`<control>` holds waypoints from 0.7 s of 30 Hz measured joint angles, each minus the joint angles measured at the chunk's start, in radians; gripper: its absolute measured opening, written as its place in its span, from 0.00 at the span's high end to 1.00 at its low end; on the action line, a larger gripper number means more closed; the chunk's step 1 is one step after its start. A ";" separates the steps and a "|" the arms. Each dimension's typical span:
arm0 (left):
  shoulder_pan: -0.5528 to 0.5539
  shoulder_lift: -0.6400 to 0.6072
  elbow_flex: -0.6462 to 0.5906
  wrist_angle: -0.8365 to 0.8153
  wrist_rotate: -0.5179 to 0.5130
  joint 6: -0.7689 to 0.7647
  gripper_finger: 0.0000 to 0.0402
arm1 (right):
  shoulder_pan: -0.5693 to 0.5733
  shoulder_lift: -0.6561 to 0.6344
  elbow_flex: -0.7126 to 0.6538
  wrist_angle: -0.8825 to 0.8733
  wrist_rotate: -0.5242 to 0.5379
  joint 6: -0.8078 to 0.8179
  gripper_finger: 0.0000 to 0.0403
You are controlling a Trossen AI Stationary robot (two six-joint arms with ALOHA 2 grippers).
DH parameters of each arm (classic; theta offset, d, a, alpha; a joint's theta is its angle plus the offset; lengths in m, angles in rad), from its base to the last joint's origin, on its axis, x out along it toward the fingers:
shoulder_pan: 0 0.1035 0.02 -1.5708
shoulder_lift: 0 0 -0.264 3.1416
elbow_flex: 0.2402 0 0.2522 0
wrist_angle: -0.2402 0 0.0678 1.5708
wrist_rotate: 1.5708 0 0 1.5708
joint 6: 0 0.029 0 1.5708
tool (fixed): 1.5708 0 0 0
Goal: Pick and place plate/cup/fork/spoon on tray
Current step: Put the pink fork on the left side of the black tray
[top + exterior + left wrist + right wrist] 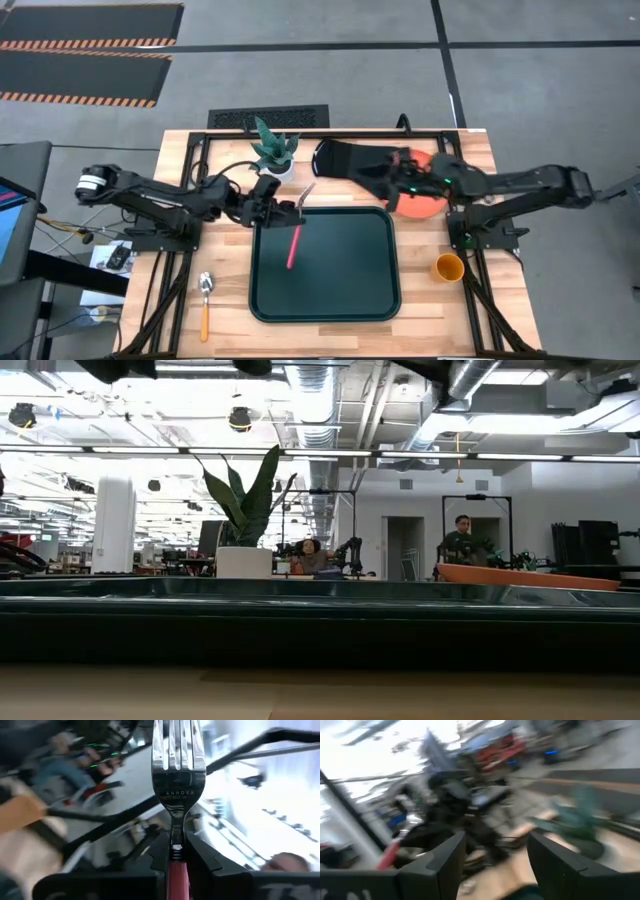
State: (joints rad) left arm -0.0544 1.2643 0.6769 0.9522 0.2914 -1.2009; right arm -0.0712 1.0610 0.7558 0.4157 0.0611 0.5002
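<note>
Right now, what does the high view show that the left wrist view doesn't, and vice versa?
High only: the tray, spoon and cup on the table, and the right gripper at the plate. Left wrist only: the fork's tines close up, stamped ANNOVA, neck pinched between the fingers. Both: the left gripper shut on the fork, red handle visible.

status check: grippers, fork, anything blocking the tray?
Left gripper shut on fork above tray. Right gripper open by plate. Tray unobstructed.

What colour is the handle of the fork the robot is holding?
Red. The slim silver-tined fork's handle shows best in the high view, held by the left gripper.
</note>
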 joint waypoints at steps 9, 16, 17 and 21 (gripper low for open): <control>0.002 0.080 0.000 0.292 0.009 0.068 0.94 | -0.102 0.343 0.173 0.461 -0.391 0.181 0.40; 0.006 0.081 0.000 0.271 0.011 0.089 0.91 | -0.073 0.521 0.378 0.467 -0.532 0.184 0.40; 0.006 0.081 0.000 0.272 0.012 0.089 0.91 | -0.069 0.537 0.401 0.465 -0.553 0.184 0.40; 0.006 0.081 0.000 0.270 0.012 0.094 0.93 | -0.060 0.590 0.470 0.455 -0.595 0.183 0.40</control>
State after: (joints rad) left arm -0.0486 1.3449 0.6769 1.2223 0.3032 -1.1066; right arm -0.1313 1.6506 1.2263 0.8707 -0.5337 0.6831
